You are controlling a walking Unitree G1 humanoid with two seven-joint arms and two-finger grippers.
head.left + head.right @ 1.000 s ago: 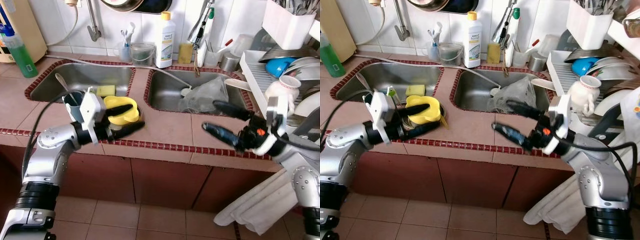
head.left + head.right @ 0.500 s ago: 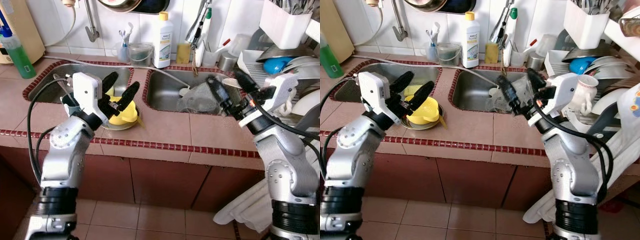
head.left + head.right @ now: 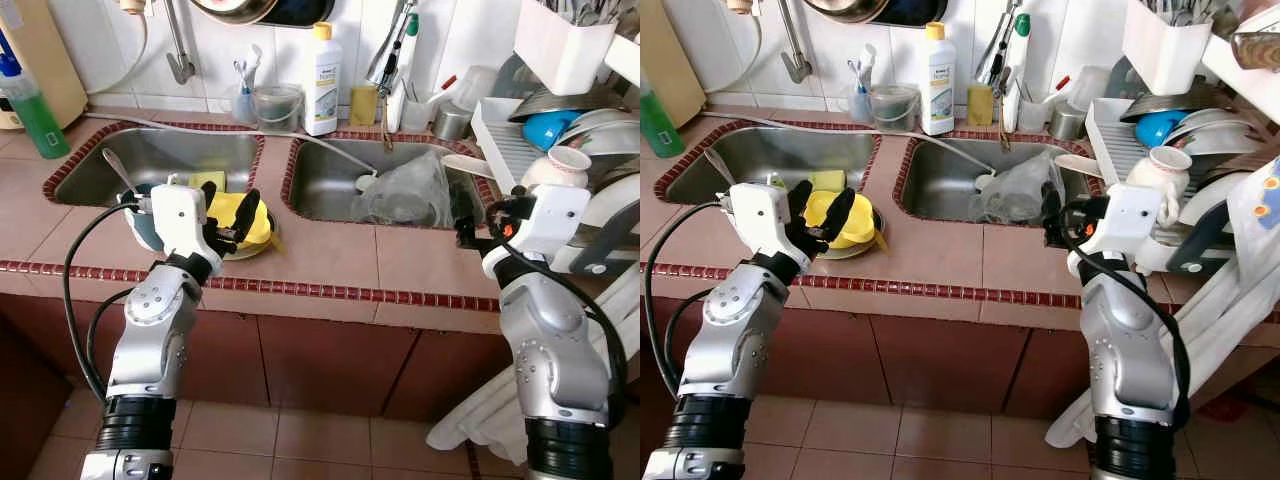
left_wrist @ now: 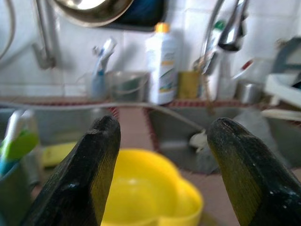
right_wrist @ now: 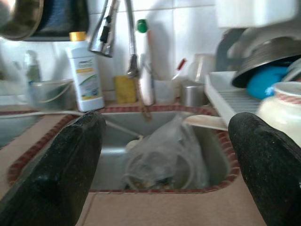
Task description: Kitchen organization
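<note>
A yellow bowl (image 3: 243, 212) rests on a round metal plate on the tiled counter, by the left sink's near right corner. My left gripper (image 3: 231, 208) is open just in front of the bowl, fingers pointed at the back wall, holding nothing. In the left wrist view the yellow bowl (image 4: 150, 190) lies low between the two fingers (image 4: 91, 174). My right gripper (image 3: 464, 222) hovers open and holding nothing at the right sink's near right corner. A crumpled clear plastic bag (image 5: 162, 157) lies in that sink.
A dark cup with a spoon (image 3: 140, 205) stands left of the bowl, and a sponge (image 3: 211, 180) in the left sink. A white bottle (image 3: 321, 70), tap and utensil pots line the back wall. A full dish rack (image 3: 500, 140) with a white mug (image 3: 562, 168) is at the right.
Both arms have drawn back and turned upright, so the fingers now point at the wall. The left gripper stays by the yellow bowl; the right has moved to the right sink's corner.
</note>
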